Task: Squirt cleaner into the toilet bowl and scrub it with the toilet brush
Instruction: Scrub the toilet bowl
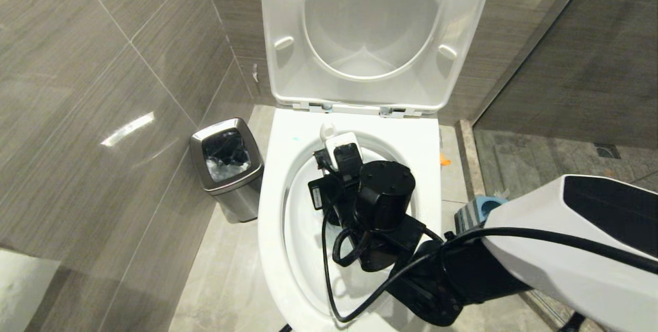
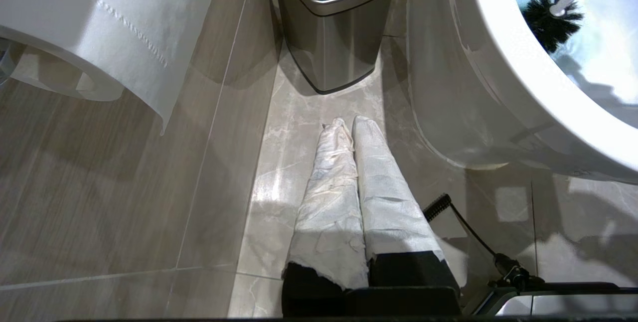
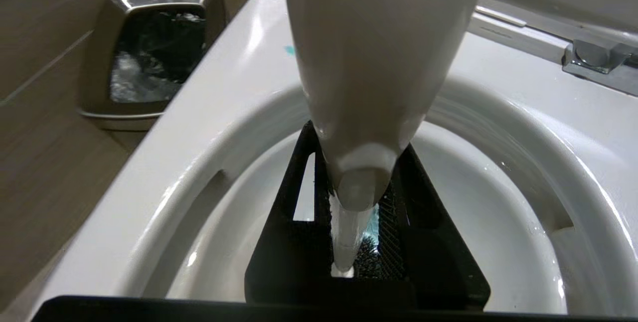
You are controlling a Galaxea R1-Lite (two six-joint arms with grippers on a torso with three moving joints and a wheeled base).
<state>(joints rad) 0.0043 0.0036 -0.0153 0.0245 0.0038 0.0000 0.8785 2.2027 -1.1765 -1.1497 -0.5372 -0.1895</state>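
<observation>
Scrubbing step in hand, brush down in the bowl.
The toilet bowl held blue-tinted cleaner; the right tool pinched the toilet brush, bristles seemingly at the waterline, next needing sweeps around the wall; the left tool, pressed together, hung beside the bowl.

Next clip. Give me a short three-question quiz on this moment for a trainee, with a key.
1. True or false: the toilet seat is down over the toilet bowl.
2. Which pincer grips the toilet brush? A) left B) right C) neither
3. Fill in: the steel bin stands on the floor on the robot's ____ side of the bowl.

Key:
1. False; seat and lid are raised.
2. B; the right pincer is closed on the white handle over the bowl, while the left pincer hangs shut beside the bowl, holding nothing.
3. left
</observation>
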